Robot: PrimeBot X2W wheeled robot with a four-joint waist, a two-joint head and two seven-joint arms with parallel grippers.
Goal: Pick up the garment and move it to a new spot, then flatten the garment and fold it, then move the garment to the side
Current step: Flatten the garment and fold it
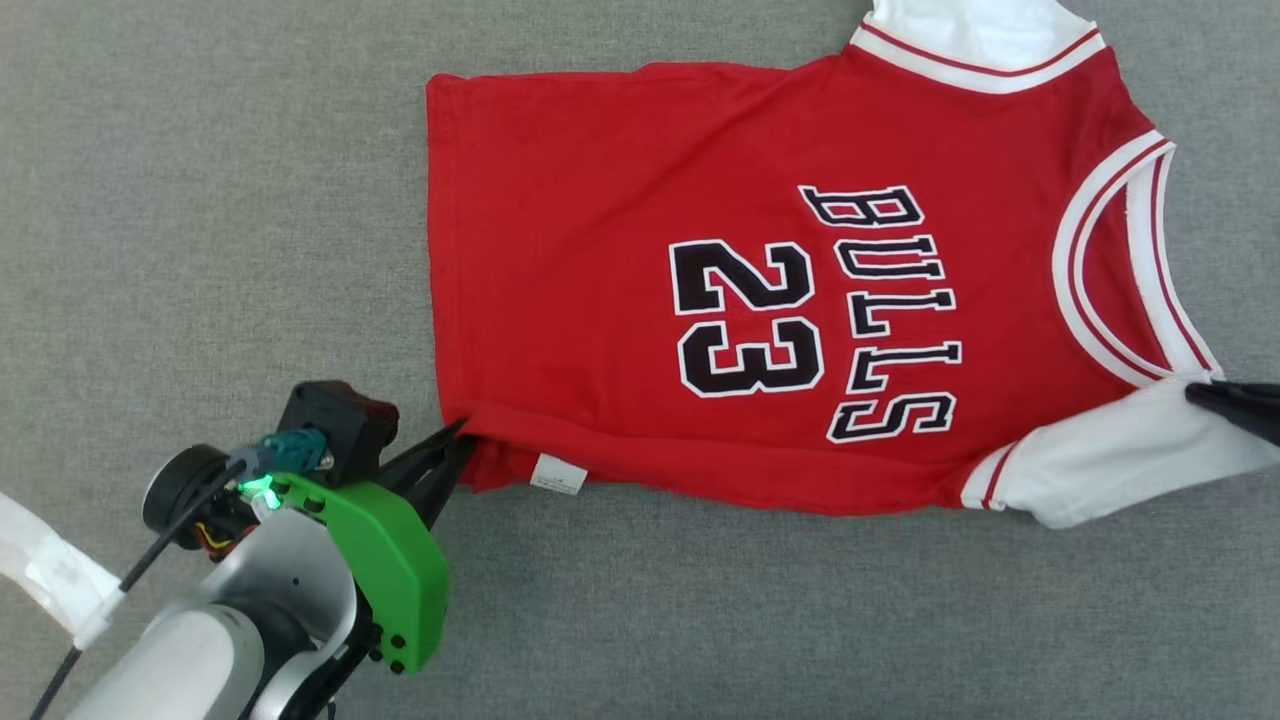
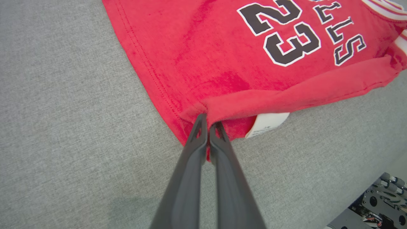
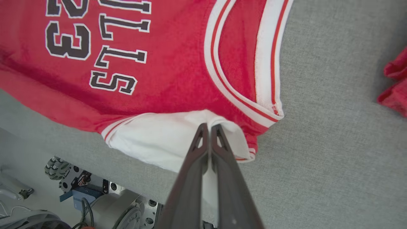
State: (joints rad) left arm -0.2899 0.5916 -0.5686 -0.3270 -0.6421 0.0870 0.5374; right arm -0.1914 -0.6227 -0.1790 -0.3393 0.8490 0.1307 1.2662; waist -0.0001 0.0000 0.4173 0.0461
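- The left claw [image 1: 458, 435] is clenched on the red shirt's [image 1: 620, 300] bottom corner. The right claw [image 1: 1195, 392] is clenched on its white sleeve [image 1: 1120, 450].
- The shirt lies flat near the grey table's [image 1: 200, 200] front edge.
- The soft, thin cloth could slip out or bunch up if one claw pulls harder.
- The table top looks fuzzy.

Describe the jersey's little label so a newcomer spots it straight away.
A red jersey numbered 23 lies on the grey surface. Beside its hem corner, pinched by the left gripper, a small white label pokes from under the folded edge. Unlike the white sleeves at the other end, it is tiny and rectangular.
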